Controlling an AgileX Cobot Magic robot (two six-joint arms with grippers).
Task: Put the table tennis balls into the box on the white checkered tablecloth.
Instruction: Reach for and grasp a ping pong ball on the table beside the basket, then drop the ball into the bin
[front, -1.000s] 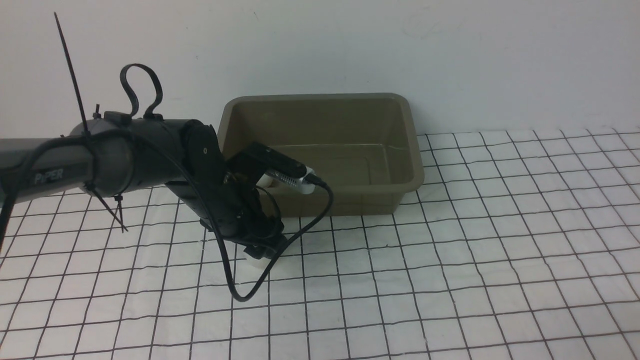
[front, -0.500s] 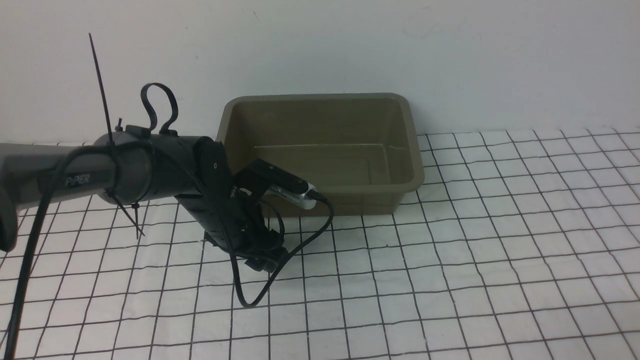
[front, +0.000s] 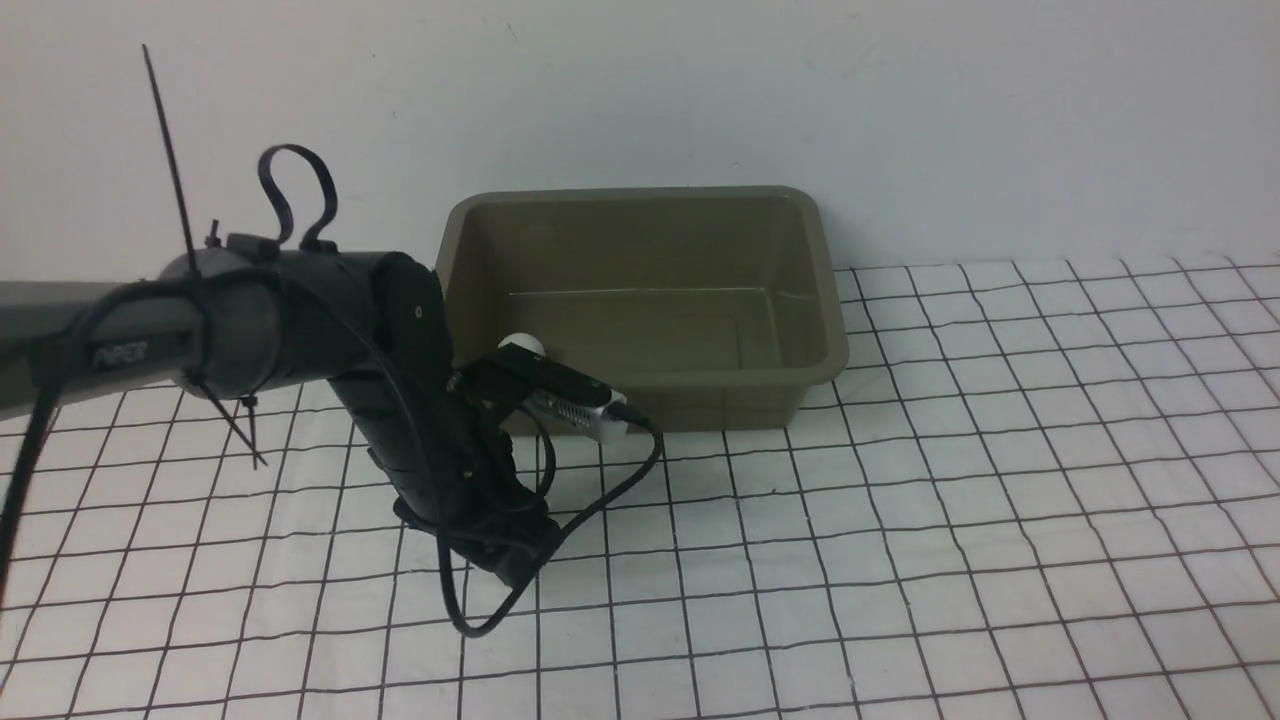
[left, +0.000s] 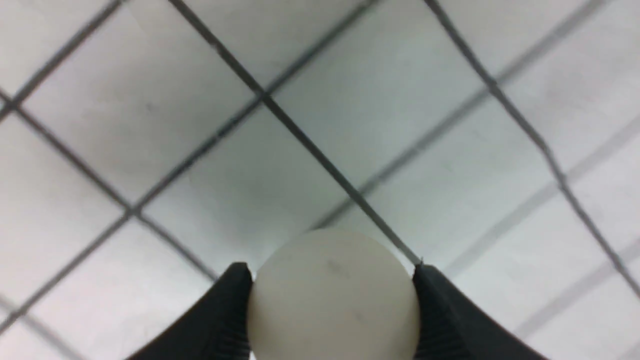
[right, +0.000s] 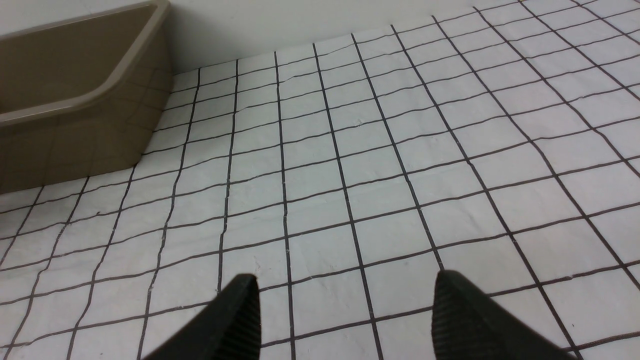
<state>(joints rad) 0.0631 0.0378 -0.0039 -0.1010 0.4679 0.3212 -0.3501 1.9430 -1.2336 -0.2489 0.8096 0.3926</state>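
Jaws of left gripper (left: 331, 272) are drawing in from their widest set and are now pressing both flanks of a table tennis ball (left: 332, 305). It is sitting on the white checkered tablecloth (front: 900, 500), just on the robot's side of the box (front: 640, 192), by its left front corner. Left arm is sinking lower than a second ago. Wrist camera is dropping with it and uncovering the other ball (front: 522, 346), apparently already lying inside the box at that corner. Right gripper (right: 345, 285) is hanging over bare cloth, fingers spread wide, gripping nothing. Judging: one ball done, last pick nearly made. Lift over the rim is coming next, and a smooth sphere may squirt out if pinched off-centre.
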